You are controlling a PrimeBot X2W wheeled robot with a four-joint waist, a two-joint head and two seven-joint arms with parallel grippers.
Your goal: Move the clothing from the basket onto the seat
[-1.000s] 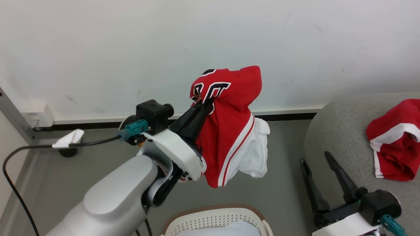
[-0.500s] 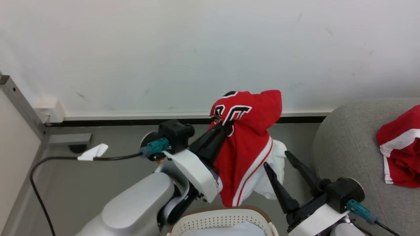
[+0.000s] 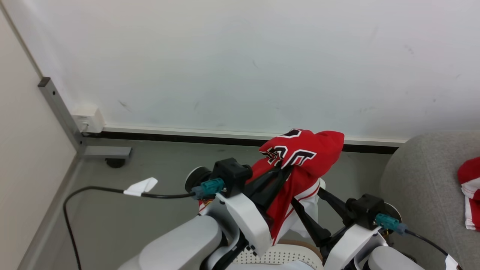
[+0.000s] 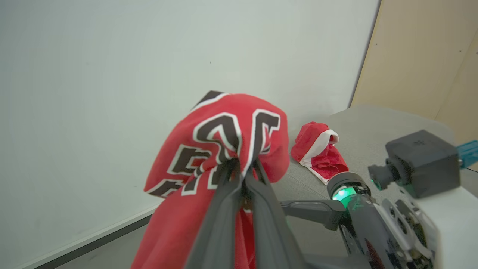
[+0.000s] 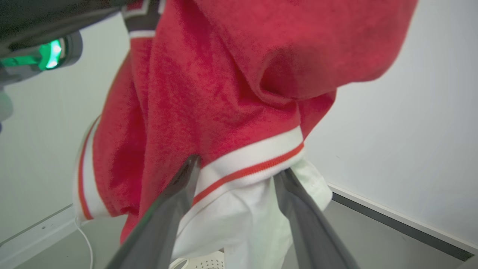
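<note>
Clothing (image 3: 303,153) hangs from left fingers (image 3: 270,183) above basket (image 3: 279,257); basket interior mostly hidden.

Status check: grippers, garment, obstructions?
Left gripper shut on lettered garment, above basket. Right gripper open, straddling its white hem. A red garment lies on the seat.

Room corner: white wall (image 3: 240,56), grey floor (image 3: 150,165).
The wall spans the far side, lightly scuffed, and meets the floor at a white skirting board (image 3: 187,131) with a dark strip (image 3: 187,137) beneath. On the left, a beige panel (image 3: 22,150) is edged by a grey metal rail (image 3: 60,108); a white box (image 3: 89,119) sits on the wall just beside the rail. Light is even.
</note>
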